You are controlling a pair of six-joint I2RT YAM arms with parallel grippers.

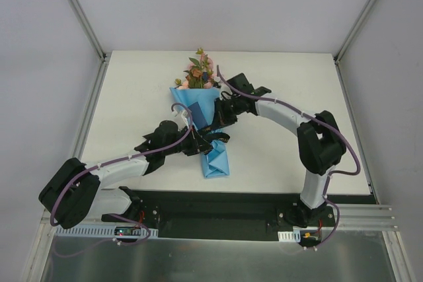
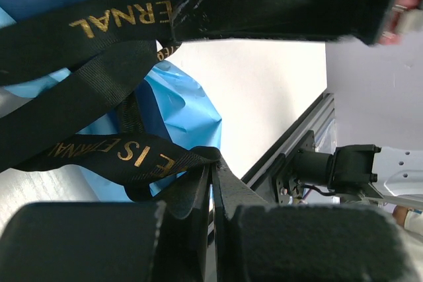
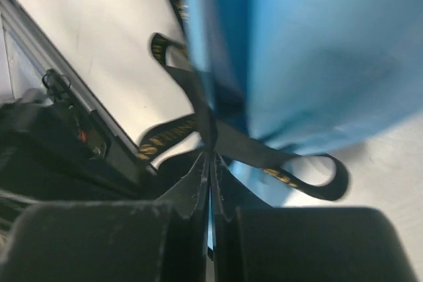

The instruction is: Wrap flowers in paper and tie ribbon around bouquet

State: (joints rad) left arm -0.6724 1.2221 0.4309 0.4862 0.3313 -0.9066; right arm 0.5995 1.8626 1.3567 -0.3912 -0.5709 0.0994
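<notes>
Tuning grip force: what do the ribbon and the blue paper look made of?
The ribbon looks like woven fabric: matte black, a fine ribbed weave showing, gold printed lettering, draping limp. The paper is light blue with a slight sheen and holds crisp folds. It is likely paper, possibly coated; I can't tell.

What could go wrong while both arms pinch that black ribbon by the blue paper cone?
Both the left fingers and right fingers pinch the floppy black gold-lettered ribbon near their tips, so it might slip out. Pulling hard could crumple the light blue paper cone or drag it sideways.
</notes>
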